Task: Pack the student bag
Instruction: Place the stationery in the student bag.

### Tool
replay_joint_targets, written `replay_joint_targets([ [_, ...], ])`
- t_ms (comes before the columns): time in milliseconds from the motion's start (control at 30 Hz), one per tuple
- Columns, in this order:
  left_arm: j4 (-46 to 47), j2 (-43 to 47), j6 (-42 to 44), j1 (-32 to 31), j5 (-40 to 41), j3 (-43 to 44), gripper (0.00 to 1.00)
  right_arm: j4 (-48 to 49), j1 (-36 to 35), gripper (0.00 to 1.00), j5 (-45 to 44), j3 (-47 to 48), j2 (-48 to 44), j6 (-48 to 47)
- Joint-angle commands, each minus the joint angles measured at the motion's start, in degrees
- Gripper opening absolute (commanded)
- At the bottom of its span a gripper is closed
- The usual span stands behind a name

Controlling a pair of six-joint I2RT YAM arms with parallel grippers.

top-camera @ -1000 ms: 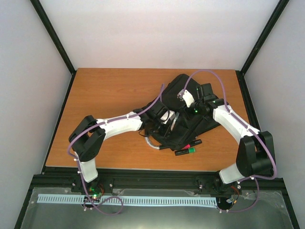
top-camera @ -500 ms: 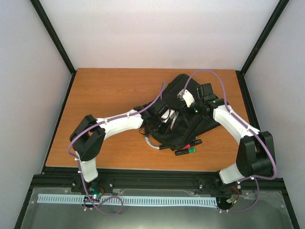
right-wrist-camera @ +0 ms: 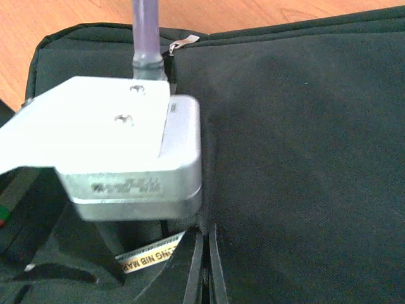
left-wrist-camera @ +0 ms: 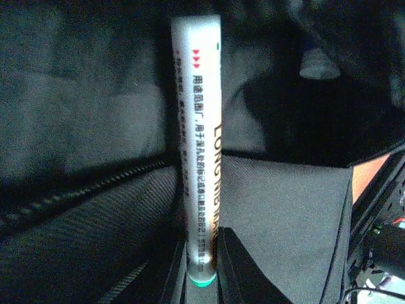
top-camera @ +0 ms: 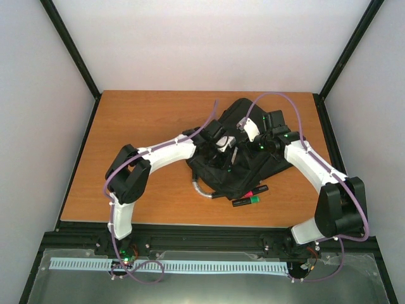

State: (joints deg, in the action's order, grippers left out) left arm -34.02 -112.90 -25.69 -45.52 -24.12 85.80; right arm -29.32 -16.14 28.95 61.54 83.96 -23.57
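The student bag [top-camera: 262, 170] lies right of centre on the counter [top-camera: 139, 126]. The left jaws, nearly closed, clamp a white marker [left-wrist-camera: 201, 126] by its green end, its long axis pointing away into the bag's mouth. The right jaws, fully closed, seem to pinch the zip edge.
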Motion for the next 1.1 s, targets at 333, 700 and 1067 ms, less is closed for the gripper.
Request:
replay_joint_targets([
  [333,0.0,8.8,-1.1,2.2,2.0,-3.4,0.45,1.1,0.3,0.03,1.9,0.0,-0.1,-0.9],
  [700,9.8,15.9,-6.0,-0.7,3.7,-18.2,0.1,1.0,0.3,0.03,2.0,0.1,0.1,-0.9],
  [1067,14.4,7.7,-6.9,-0.7,5.4,-13.0,0.01,0.9,0.3,0.03,1.9,0.1,0.0,-0.9],
])
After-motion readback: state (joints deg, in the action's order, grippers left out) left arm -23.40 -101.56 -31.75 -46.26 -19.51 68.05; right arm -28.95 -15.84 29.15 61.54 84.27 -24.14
